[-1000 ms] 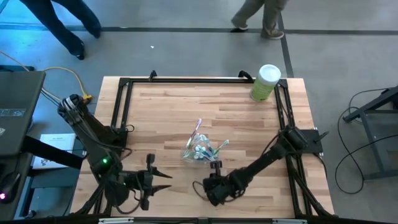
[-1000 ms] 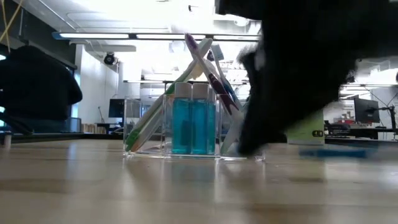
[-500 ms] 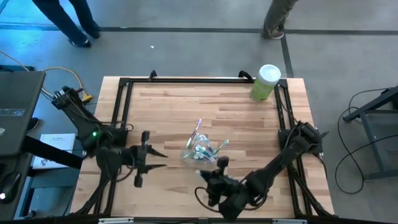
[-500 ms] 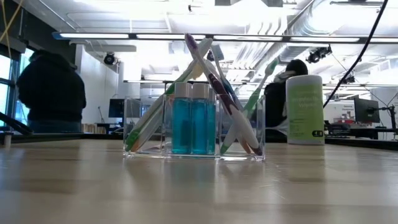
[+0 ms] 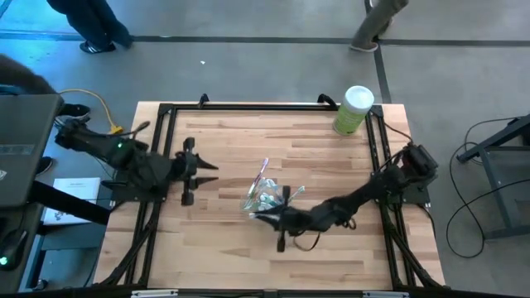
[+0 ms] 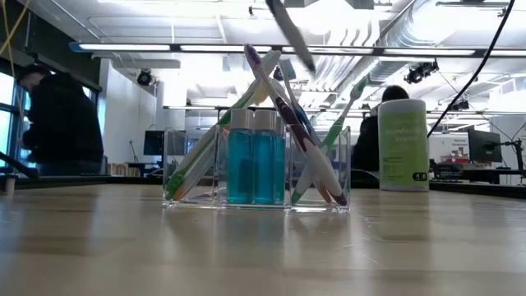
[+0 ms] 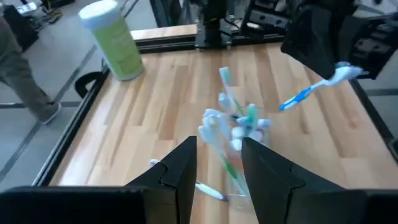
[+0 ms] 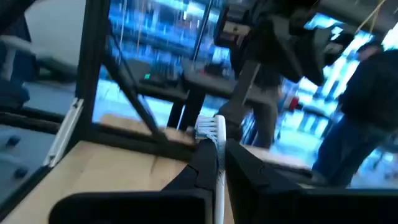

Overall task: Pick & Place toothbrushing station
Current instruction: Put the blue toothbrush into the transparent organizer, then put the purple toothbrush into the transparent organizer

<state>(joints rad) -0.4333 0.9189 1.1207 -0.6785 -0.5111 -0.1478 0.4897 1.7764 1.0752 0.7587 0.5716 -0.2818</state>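
The toothbrushing station [image 5: 267, 199] is a clear cup with several slanting toothbrushes and two teal tubes. It stands on its base at the middle of the wooden table and also shows in the low view [image 6: 255, 164] and the left wrist view [image 7: 233, 134]. My right gripper [image 5: 260, 217] hovers just on the near side of it, level and pointing toward the table's left, shut on a toothbrush [image 7: 311, 93]. My left gripper [image 5: 209, 172] hangs open at the table's left, pointing at the station, with nothing between its fingers [image 7: 217, 168]. My right gripper pinches a slim toothbrush between its two fingers. The fingers come level from the table's right. The white bristled head [image 8: 210, 129] stands out just past the fingertips in the right wrist view. The toothbrush is lifted clear of the table and of the cup.
A tall pale-green canister with a white lid [image 5: 354, 109] stands at the far right corner. A black frame rail [image 5: 248, 106] runs around the table's edges. People walk on the floor beyond the far edge. Bare wood lies between the left gripper and the station.
My right gripper has risen from the table beside the station, tipping from pointing down to level, and has carried the toothbrush up and toward the far edge. My left gripper has swung from the near edge toward the far edge along the table's left side, rising a little. The station has stayed put.
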